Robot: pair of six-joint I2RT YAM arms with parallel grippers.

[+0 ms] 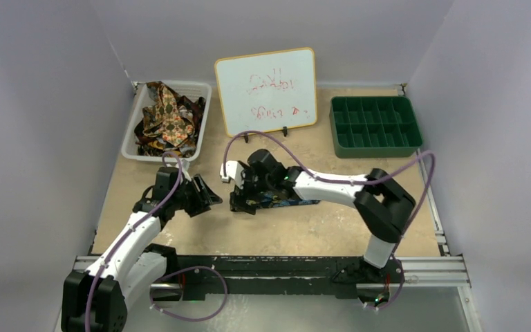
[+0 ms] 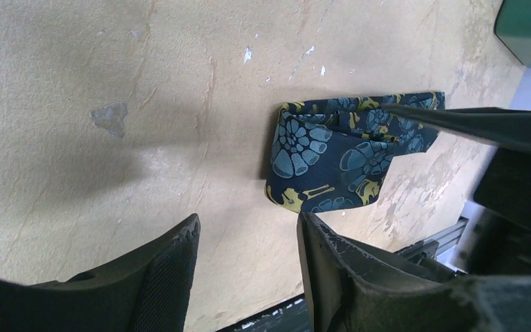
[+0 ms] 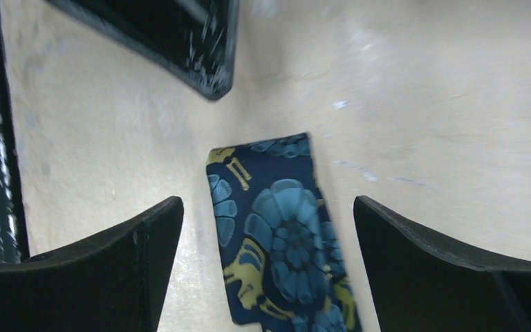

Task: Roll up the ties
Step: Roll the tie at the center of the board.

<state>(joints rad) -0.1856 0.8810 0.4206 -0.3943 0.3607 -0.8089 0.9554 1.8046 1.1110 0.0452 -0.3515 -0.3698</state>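
Far left: white basket [image 1: 200,93] piled with loose ties [image 1: 168,121], brown, gold and red prints, tangled.

Left of centre: left gripper [image 2: 249,225] low over bare table [image 1: 332,228]. Jaws partway apart, nothing between them. It points toward the tie's left end, near it but not touching.

Centre, far: whiteboard [image 1: 266,90] propped upright, red scribble, unreadable.

Centre: navy tie [image 3: 276,235], blue flowers with gold, lies flat on the table under the right arm. It looks folded over on itself in layers, not a tight roll. The end on the left shows stacked edges in the left wrist view.

Right gripper [image 3: 268,207] sits over that end, jaws wide, one finger on either side of the tie's width, gripping nothing.

Far right: green tray [image 1: 375,126] with compartments, nothing visible in them.

Handling, my judgement: light, limp cloth, probably slick. Layers likely slide and spring open once let go. Best hold is across the width at the folded left end, pinching all layers together, with the other gripper pressing the body down while turning.
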